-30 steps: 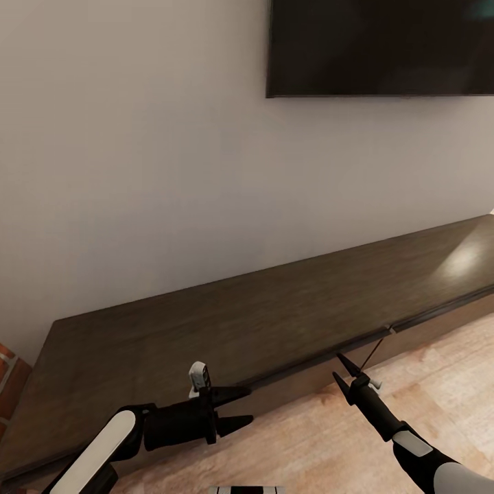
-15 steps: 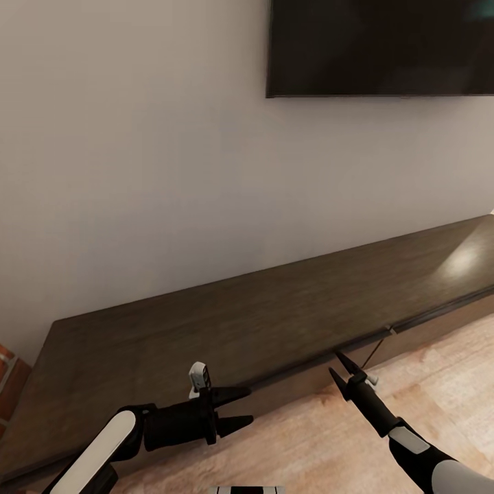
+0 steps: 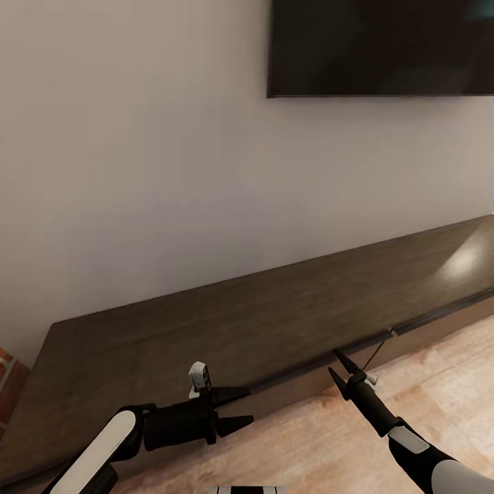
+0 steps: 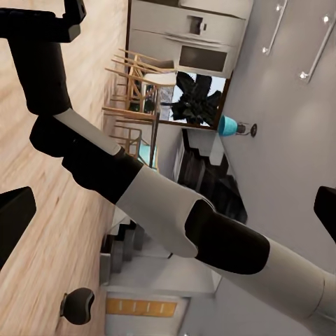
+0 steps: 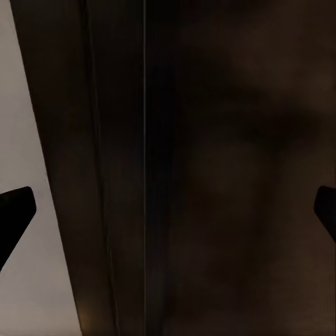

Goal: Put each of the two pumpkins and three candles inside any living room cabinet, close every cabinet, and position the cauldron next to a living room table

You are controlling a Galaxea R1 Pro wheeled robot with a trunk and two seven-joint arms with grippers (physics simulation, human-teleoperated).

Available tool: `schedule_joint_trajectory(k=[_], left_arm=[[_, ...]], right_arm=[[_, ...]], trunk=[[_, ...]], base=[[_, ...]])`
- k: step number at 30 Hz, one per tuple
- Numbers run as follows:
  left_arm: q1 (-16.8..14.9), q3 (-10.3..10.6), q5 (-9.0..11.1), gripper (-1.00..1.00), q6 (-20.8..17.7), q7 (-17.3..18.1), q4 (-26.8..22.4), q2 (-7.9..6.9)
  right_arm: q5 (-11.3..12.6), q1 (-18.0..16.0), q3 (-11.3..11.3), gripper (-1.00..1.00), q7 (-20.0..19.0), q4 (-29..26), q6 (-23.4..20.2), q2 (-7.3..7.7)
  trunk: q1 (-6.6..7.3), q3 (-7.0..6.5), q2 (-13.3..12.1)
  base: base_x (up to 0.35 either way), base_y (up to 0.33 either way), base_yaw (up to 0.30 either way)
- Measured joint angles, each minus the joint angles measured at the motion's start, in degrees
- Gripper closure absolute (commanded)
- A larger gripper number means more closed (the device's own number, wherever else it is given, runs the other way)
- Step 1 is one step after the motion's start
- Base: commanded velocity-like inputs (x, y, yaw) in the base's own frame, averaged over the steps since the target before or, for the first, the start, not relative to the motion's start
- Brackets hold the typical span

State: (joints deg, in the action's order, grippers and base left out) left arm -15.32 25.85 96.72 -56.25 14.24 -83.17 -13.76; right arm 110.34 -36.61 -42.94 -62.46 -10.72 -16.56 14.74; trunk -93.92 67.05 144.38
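Note:
The long dark-brown cabinet (image 3: 274, 315) runs along the wall, its drawer fronts shut, with a seam between two fronts showing. My right gripper (image 3: 337, 366) is open, its tips just short of the cabinet's front top edge near that seam. In the right wrist view the dark cabinet (image 5: 210, 168) wood lies close between the spread fingertips (image 5: 15, 210). My left gripper (image 3: 243, 407) hangs open and empty over the floor in front of the cabinet. In the left wrist view a small dark round cauldron (image 4: 77, 306) sits on the wood floor beyond my right arm (image 4: 161, 210). Pumpkins, candles and table are out of view.
A wall TV (image 3: 381, 48) hangs above the cabinet's right part. Red brick (image 3: 7, 381) shows at the far left edge. Light wood floor (image 3: 425, 384) lies in front of the cabinet. Wooden chairs (image 4: 133, 91) and a kitchen show far off in the left wrist view.
The right gripper has edged slightly up and left toward the cabinet's front edge. The left gripper has stayed put. The picture has shifted very slightly.

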Motion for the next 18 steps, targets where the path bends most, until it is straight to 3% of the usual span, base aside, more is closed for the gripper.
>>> schedule_joint_trajectory(k=[18], left_arm=[[0.0,-0.1,0.0,-1.00,0.0,0.1,0.0,-0.01]], right_arm=[[0.0,0.0,-0.1,-1.00,0.0,0.0,0.1,-0.01]], trunk=[[0.00,0.00,0.0]], base=[[0.015,0.001,0.000]])
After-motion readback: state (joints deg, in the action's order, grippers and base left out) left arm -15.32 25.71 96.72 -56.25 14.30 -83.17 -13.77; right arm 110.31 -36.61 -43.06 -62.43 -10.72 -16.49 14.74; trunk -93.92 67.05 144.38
